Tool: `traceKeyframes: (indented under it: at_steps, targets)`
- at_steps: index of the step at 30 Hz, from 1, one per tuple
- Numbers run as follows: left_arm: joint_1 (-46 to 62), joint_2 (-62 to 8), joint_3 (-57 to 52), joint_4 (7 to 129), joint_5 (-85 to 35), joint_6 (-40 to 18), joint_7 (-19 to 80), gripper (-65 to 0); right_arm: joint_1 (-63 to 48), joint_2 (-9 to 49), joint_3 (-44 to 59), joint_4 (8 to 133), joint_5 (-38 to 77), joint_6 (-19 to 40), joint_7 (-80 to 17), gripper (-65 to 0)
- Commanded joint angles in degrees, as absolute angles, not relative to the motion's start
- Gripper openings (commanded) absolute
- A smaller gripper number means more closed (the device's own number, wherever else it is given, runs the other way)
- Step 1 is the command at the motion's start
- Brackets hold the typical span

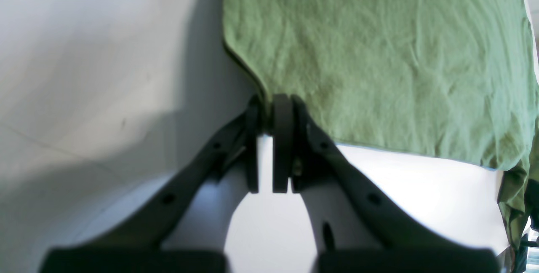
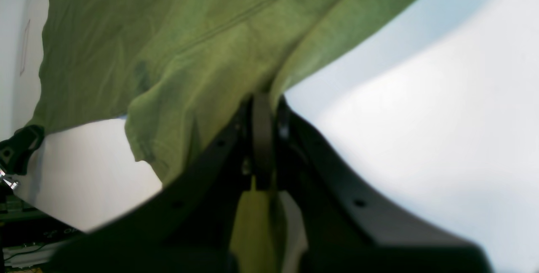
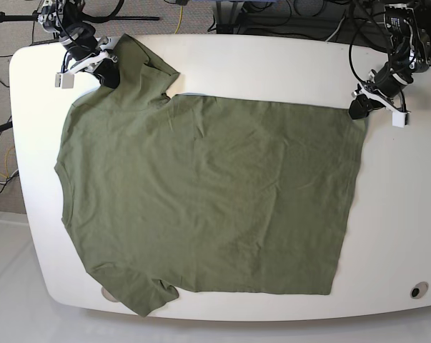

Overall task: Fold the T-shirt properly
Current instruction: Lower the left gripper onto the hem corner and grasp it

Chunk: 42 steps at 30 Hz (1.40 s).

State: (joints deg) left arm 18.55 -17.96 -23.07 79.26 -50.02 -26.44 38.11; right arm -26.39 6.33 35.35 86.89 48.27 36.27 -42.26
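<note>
T-shirt point(image 3: 208, 193): an olive-green short-sleeved shirt is spread flat across the white worktop point(image 3: 272, 64), neck end towards the base view's left, hem towards its right; only the tip of the near sleeve reaches the front edge.
Left pincer point(image 1: 269, 111): it is pressed together on the far hem corner, seen at the base view's upper right; the left wrist view shows the hem edge nipped between the dark pads.
Right pincer point(image 2: 263, 108): it is pinched shut on cloth at the far shoulder and sleeve, at the base view's upper left; folds of green fabric are bunched around the pads in the right wrist view.
Step in hand: both far corners appear to be gripped, so a lengthwise fold of the far edge over towards the near edge is judged to be next.
How it is done well: both corners are best lifted together and only just clear of the worktop, with the far edge kept taut between them so no slack sags in the middle.
Care needed: the two arms should be carried across at matched pace, so that the crease runs straight.
Risk: the grip on the hem looks shallow, and the cloth could slip out if pulled sharply.
</note>
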Motion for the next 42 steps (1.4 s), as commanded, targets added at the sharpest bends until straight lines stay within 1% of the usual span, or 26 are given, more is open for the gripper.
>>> traceKeyframes:
  at_steps: [1,36,39,42]
  targets:
    - [18.7,-18.7,-23.4,79.7,-48.7,-26.2,39.6,-65.0,-27.0,6.7,35.2,87.2,47.2,36.5,-43.1,-65.0]
    - [20.4,-19.0,-24.7,81.3,-49.7,-27.7,38.4,-65.0,-27.3,7.0,35.3,88.0,47.7,36.3,-42.4,-65.0]
    - [20.7,-19.1,-25.0,81.7,-49.7,-27.8,38.7,-62.7,-27.3,7.0,35.3,88.3,47.7,36.3,-42.3,-65.0]
    - [21.1,-19.1,-25.3,82.5,-49.7,-28.0,38.7,-62.0,-27.5,7.1,35.5,88.9,47.8,36.4,-42.4,-65.0]
